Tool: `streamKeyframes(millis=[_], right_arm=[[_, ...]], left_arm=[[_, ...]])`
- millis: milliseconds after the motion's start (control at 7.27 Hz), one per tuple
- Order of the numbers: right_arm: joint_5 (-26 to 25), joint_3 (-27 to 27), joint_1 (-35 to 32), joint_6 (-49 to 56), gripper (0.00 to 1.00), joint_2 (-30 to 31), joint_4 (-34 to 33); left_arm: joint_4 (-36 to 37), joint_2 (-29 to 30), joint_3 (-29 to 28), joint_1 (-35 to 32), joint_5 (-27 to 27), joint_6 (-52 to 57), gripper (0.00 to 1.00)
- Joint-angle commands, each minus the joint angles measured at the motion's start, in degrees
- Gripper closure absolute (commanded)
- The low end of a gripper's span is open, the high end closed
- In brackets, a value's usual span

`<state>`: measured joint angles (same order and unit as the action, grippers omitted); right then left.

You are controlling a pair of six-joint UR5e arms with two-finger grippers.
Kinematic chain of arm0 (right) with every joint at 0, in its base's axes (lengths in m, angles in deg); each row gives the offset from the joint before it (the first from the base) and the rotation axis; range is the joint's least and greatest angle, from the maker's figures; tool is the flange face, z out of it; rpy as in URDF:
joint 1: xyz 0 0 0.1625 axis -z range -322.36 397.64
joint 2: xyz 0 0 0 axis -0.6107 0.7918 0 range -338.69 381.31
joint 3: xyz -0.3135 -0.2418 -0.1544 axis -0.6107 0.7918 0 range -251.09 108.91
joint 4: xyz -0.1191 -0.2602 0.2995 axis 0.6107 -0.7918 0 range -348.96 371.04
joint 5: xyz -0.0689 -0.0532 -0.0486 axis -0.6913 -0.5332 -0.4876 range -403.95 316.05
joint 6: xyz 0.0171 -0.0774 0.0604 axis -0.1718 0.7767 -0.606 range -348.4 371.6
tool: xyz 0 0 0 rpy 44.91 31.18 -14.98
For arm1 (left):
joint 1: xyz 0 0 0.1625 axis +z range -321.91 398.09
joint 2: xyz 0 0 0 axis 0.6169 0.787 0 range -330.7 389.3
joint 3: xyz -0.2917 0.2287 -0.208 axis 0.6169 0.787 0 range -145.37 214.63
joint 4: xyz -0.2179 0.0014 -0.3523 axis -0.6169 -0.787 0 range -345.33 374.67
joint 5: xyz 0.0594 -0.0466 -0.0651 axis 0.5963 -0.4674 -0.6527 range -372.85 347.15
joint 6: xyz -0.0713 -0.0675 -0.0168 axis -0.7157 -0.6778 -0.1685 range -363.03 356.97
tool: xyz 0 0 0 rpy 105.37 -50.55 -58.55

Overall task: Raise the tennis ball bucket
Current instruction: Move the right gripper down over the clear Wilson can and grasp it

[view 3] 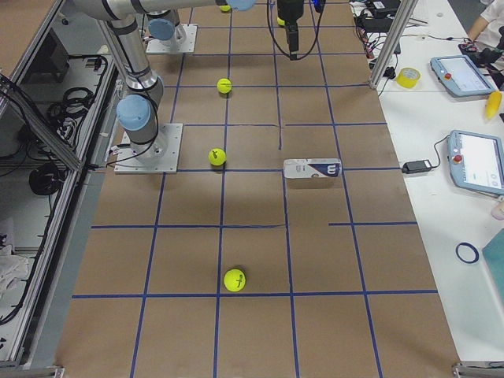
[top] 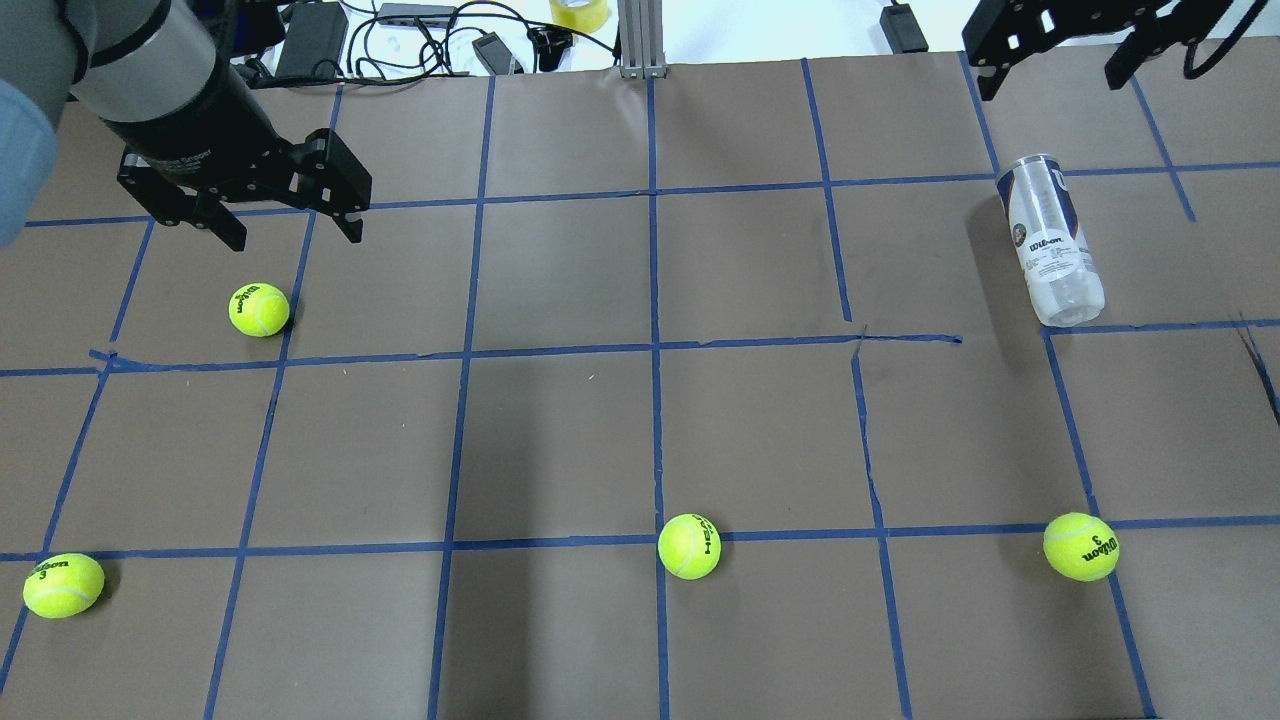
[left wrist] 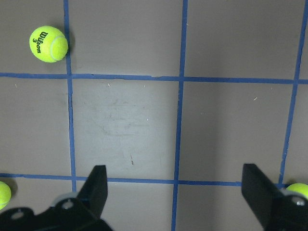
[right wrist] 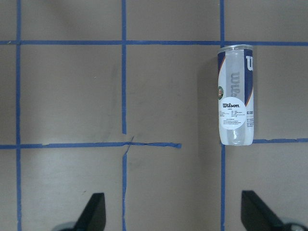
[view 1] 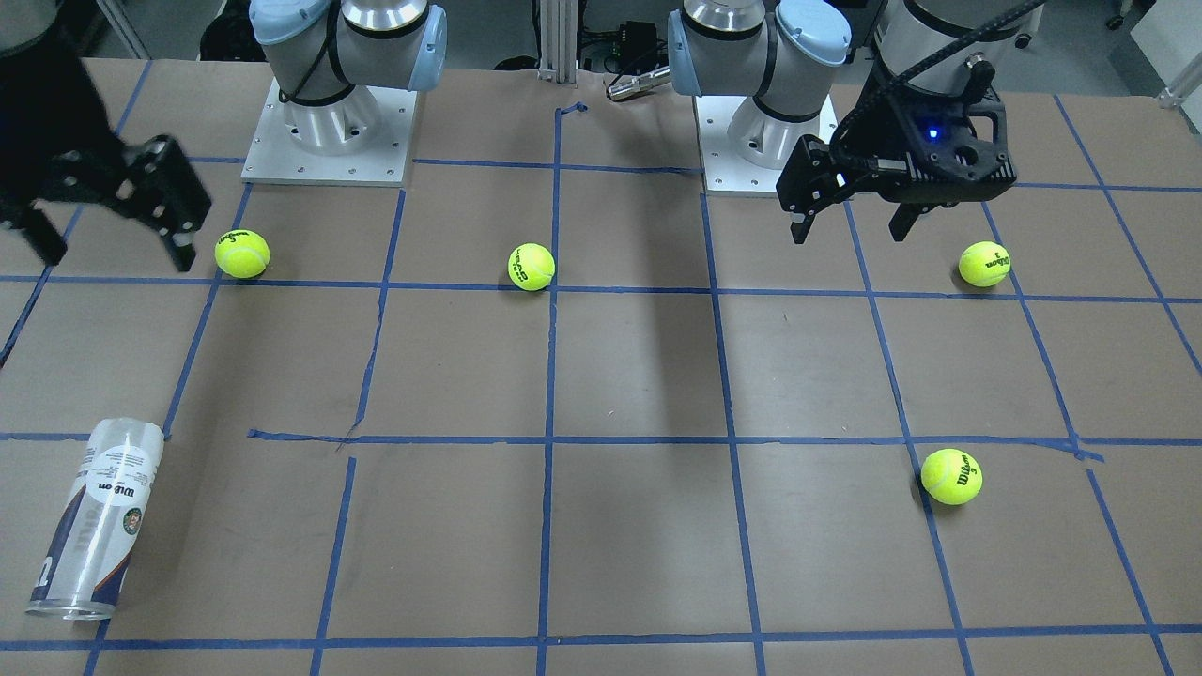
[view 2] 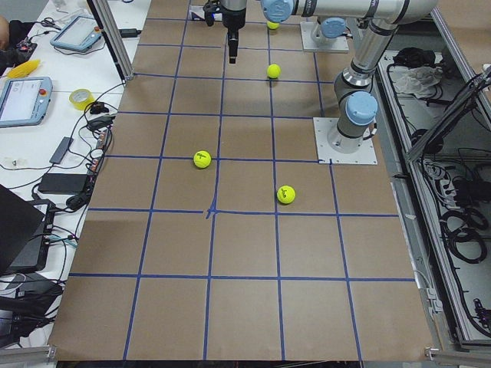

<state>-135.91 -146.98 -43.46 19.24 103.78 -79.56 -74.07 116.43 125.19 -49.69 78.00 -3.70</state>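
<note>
Tennis ball bucket (view 1: 94, 521) = clear plastic cylindrical tube, lying on its side on the brown paper tabletop (view 1: 639, 376) with its blue tape grid, at the robot's right end, operator side. White label with a round Wilson logo, navy band with a big white W, small crest between them. Metal rim points toward the operators and the rounded clear end toward the robot; the axis is slightly skewed to the tape lines. Right hand (view 1: 113, 249) hangs in the air off the tube, not touching it, black fingers spread wide, nothing between them. Left hand (view 1: 850, 225) is well apart from the tube, also spread and holding nothing. Five yellow-green tennis balls are scattered; the nearest one (view 1: 242, 253) is still well apart from the tube.
</note>
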Motion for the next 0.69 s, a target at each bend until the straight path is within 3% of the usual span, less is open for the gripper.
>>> streamKeyframes(millis=[0,275,550], right_arm=[[0.6,10.1,7.7,5.1,0.00,-14.9,-0.2],[2.9,13.5,10.8,10.1,0.00,-26.0,-11.4],[3.6,13.3,12.9,12.9,0.01,-30.7,-17.9]], left_arm=[[-0.5,-1.1,0.3,0.3,-0.9,0.5,0.00],[-0.7,-1.2,0.4,0.6,-1.2,0.1,0.00],[-0.6,-1.4,1.3,0.4,-1.0,0.0,0.00]])
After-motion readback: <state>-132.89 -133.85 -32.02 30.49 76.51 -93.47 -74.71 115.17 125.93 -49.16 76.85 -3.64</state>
